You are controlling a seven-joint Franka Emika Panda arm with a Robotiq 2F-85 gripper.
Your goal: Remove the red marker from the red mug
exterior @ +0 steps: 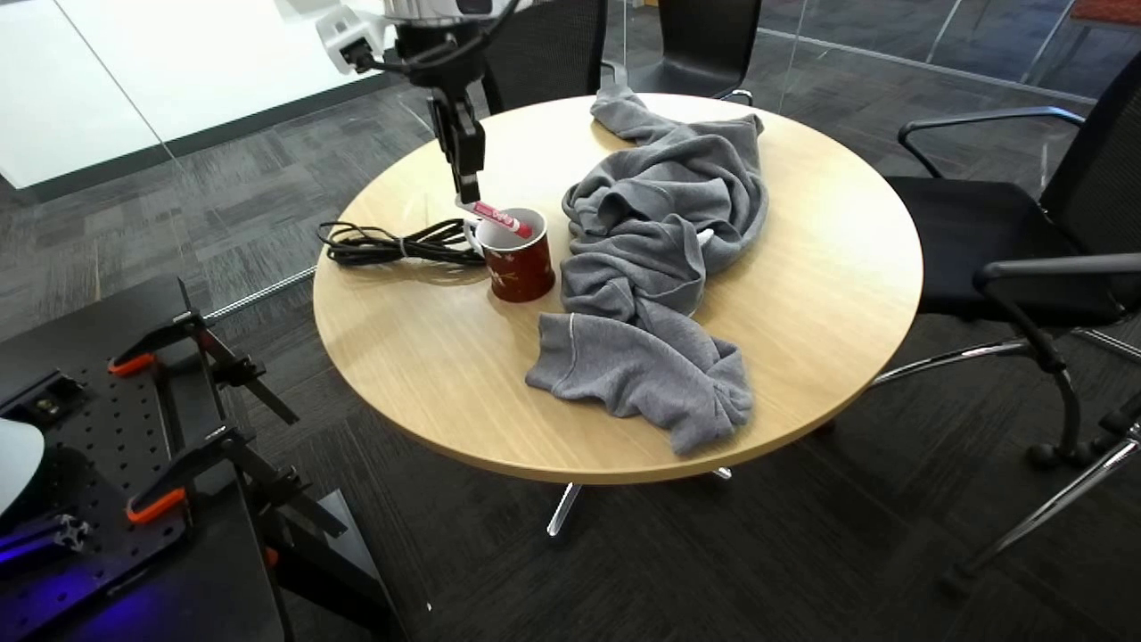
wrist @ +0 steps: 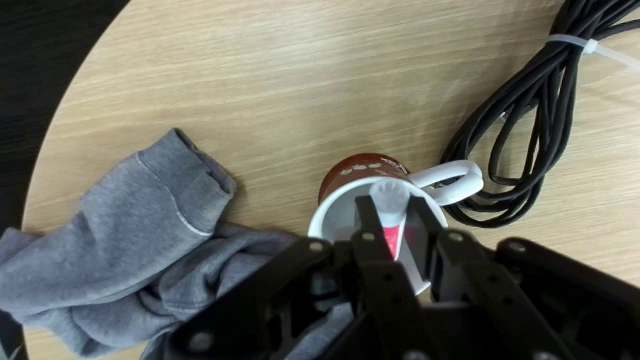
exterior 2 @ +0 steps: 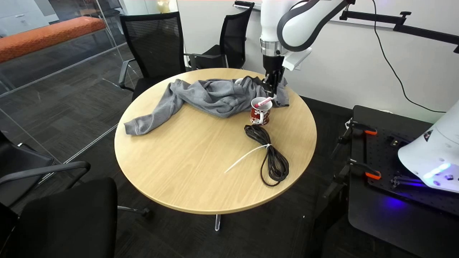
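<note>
One red marker [exterior: 500,218] slants at the mouth of the dark-red mug [exterior: 521,272], pinched near its pale end in the jaws of the gripper [exterior: 467,194]. On the table [exterior: 428,348] beside the mug I see a grey sweatshirt [exterior: 655,267] and black cable [exterior 2: 274,157].

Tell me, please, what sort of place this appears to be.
Most likely an office meeting room: there is a round table, black office chairs stand around it, and the floor is covered in dark carpet.
</note>
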